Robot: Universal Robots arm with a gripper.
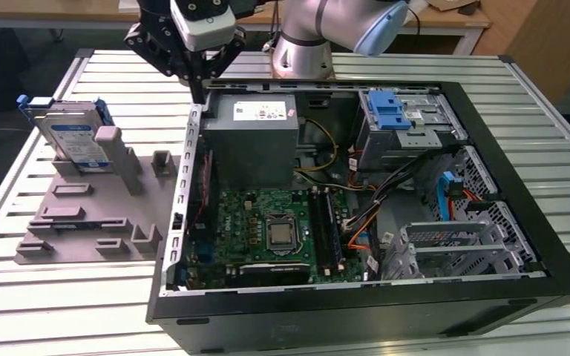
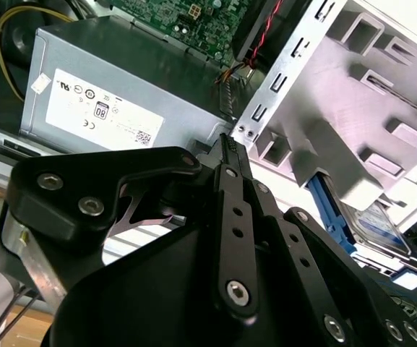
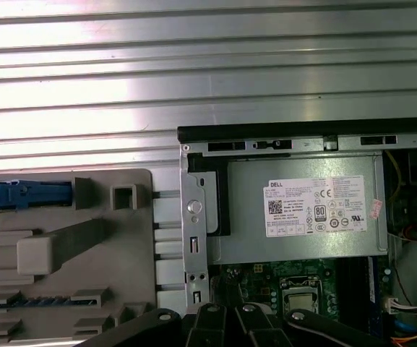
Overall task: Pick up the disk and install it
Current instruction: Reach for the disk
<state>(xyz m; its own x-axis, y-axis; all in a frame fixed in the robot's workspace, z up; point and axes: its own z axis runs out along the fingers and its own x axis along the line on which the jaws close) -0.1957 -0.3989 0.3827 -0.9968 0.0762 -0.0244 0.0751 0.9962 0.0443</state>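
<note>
The disk (image 1: 72, 133) is a silver drive with a blue-and-white label and a blue frame. It stands on edge in a grey holder (image 1: 87, 215) at the exterior view's left, outside the computer case. In the first wrist view its blue top edge (image 3: 24, 194) shows from above, and in the second wrist view part of the disk (image 2: 371, 217) shows behind a grey post. My gripper (image 1: 198, 83) hangs above the case's left wall near the power supply, to the right of the disk and apart from it. Its fingers (image 2: 226, 144) are shut together with nothing between them.
The open black computer case (image 1: 522, 185) lies on a slatted metal table (image 1: 47, 319). Inside are the grey power supply (image 1: 255, 141), a motherboard (image 1: 265, 230), cables, and a metal drive bay (image 1: 409, 122) with a blue latch (image 1: 386, 110). The arm's base (image 1: 305, 44) stands behind the case.
</note>
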